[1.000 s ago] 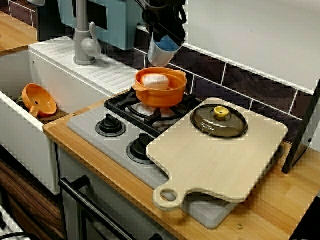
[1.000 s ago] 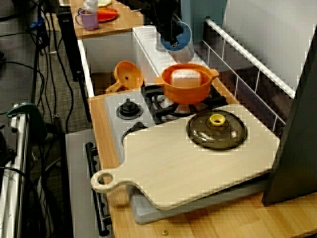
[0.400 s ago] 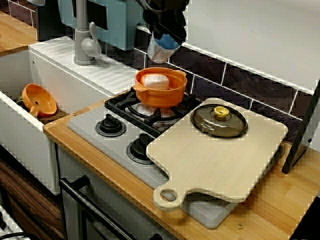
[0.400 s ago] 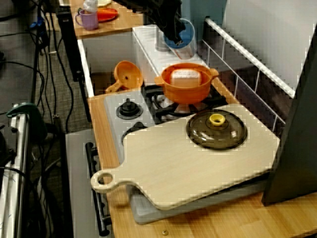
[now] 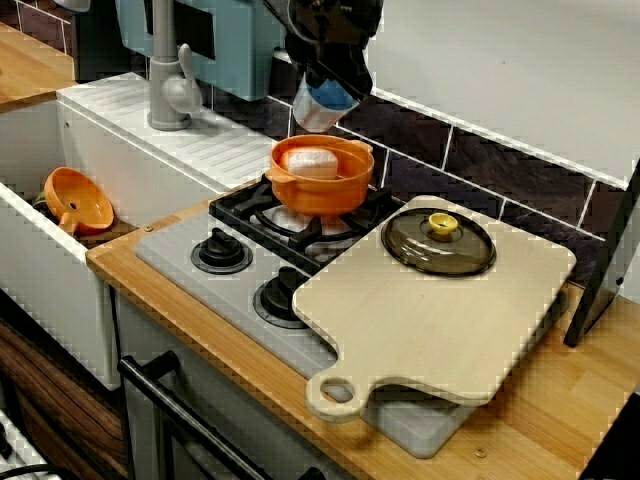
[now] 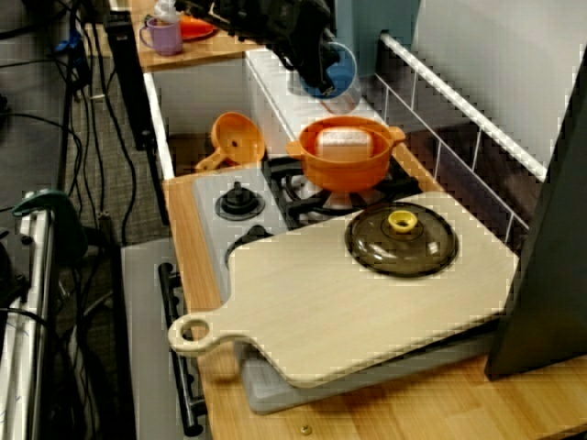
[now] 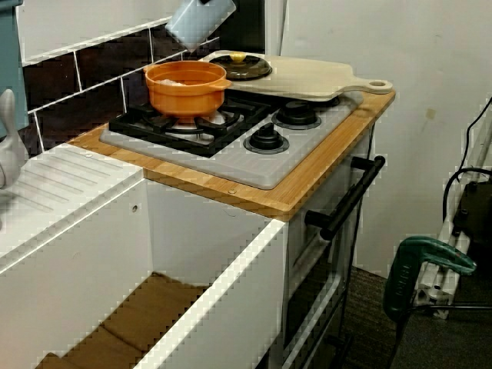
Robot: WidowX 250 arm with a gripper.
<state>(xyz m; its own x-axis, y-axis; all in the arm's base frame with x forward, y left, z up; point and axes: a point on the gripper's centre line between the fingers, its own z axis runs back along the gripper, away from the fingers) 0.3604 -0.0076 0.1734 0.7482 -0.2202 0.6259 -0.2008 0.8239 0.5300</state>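
In the front view my dark gripper (image 5: 330,72) is shut on a pale cup with a blue inside (image 5: 316,108). It holds the cup tilted in the air just above and behind the orange pot (image 5: 322,178). The pot stands on the back burner with a white block (image 5: 312,162) in it. The view from the stove's end shows the gripper (image 6: 316,57) and the cup (image 6: 335,81) above the pot (image 6: 347,154). From the sink side only the cup (image 7: 198,20) shows at the top edge, over the pot (image 7: 187,89).
A glass lid with a yellow knob (image 5: 438,242) lies on a wooden cutting board (image 5: 440,320) that covers the stove's right side. Two stove knobs (image 5: 221,250) sit in front. A grey tap (image 5: 170,85) and an orange funnel (image 5: 78,200) are at the sink on the left.
The gripper has turned a little with the cup, which now leans more. Pot, lid and board have not moved.
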